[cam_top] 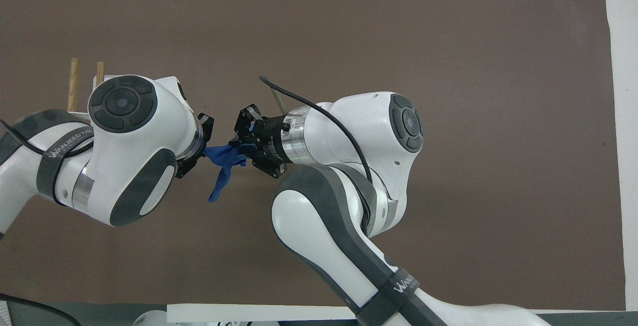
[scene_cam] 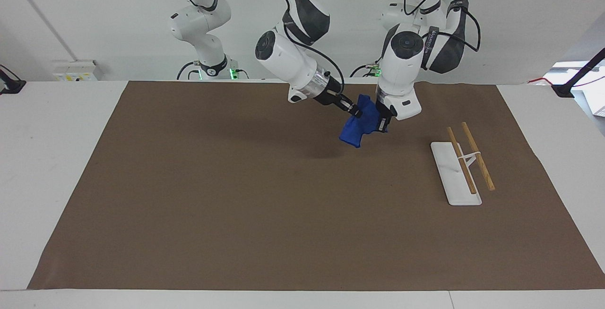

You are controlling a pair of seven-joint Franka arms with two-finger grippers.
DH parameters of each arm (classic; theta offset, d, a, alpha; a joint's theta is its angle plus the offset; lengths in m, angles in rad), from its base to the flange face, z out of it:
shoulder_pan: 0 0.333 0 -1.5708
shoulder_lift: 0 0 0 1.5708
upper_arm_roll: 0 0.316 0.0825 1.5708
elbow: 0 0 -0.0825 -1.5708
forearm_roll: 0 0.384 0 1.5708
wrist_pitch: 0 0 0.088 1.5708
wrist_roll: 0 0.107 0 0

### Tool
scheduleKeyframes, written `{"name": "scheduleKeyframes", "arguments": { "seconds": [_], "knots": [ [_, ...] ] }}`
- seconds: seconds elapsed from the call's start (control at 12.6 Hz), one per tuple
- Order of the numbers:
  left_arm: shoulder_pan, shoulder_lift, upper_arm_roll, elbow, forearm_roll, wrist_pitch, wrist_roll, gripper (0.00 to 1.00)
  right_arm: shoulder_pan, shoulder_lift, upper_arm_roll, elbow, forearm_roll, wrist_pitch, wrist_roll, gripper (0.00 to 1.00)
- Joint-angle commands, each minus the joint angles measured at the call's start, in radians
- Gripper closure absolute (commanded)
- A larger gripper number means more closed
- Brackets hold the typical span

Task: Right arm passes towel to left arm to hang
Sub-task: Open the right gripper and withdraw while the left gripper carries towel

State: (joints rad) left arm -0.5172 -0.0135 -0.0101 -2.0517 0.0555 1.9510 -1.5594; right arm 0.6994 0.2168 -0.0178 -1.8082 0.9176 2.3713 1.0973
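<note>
Here's the handover in mid-air: one towel (scene_cam: pixel 360 127), bright blue, hangs bunched between the two grippers above the brown mat (scene_cam: pixel 236 205), toward the left arm's end of the counter (scene_cam: pixel 56 158) and well clear of the surface. The right gripper (scene_cam: pixel 355 109) is starting to open its jaws on the towel's upper part, and the cloth droops below in a loose fold. The left gripper (scene_cam: pixel 382 124) comes down right against the towel's other edge; its tip is buried in the blue, so whether its jaws are closed on the cloth or just around it, I cannot tell. This towel looks light and floppy, no stiffness at all, so it will sag and swing from whatever point is pinched; not fragile, and the fabric should give decent friction. The best hold, I'd say, is the upper edge or a corner near the right jaws, so the rest drops free to drape over a bar. Counting up: two arms, one towel, one white rack (scene_cam: pixel 455 173) with two wooden bars (scene_cam: pixel 478 156) lying well apart from the towel, farther from the robots, out by the left arm's end. From overhead the towel (cam_top: pixel 223 160) stretches as a thin strip between both wrists.
</note>
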Motion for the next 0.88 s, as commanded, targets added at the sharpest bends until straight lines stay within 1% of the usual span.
{"name": "scheduleKeyframes", "arguments": {
  "seconds": [0.0,0.16,0.24,0.4,0.48,0.56,0.64,0.72,0.8],
  "knots": [
    [0.006,-0.007,0.009,0.030,0.009,-0.017,-0.002,1.00,-0.003,-0.004,0.001,-0.003,-0.038,0.005,-0.033,0.00],
    [0.046,0.007,0.009,0.112,0.009,-0.075,0.024,1.00,-0.012,-0.002,0.001,0.000,-0.107,-0.004,-0.054,0.00],
    [0.054,0.007,0.013,0.137,0.009,-0.093,0.038,1.00,-0.021,-0.002,0.001,0.001,-0.188,-0.007,-0.079,0.00],
    [0.101,0.000,0.018,0.185,0.020,-0.098,0.045,1.00,-0.063,-0.008,-0.004,0.003,-0.424,-0.027,-0.176,0.00],
    [0.114,-0.002,0.021,0.202,0.026,-0.096,0.070,1.00,-0.114,-0.016,-0.005,0.006,-0.563,-0.059,-0.239,0.00],
    [0.140,-0.002,0.021,0.221,0.058,-0.093,0.117,1.00,-0.173,-0.028,-0.004,0.015,-0.671,-0.099,-0.313,0.00],
    [0.175,-0.002,0.019,0.238,0.070,-0.080,0.131,1.00,-0.226,-0.048,-0.004,0.021,-0.753,-0.147,-0.406,0.00],
    [0.207,0.003,0.021,0.261,0.072,-0.080,0.139,1.00,-0.260,-0.066,-0.010,0.036,-0.802,-0.200,-0.472,0.00],
    [0.245,0.006,0.019,0.269,0.073,-0.081,0.157,1.00,-0.311,-0.092,-0.013,0.061,-0.856,-0.287,-0.526,0.00]
  ]
}}
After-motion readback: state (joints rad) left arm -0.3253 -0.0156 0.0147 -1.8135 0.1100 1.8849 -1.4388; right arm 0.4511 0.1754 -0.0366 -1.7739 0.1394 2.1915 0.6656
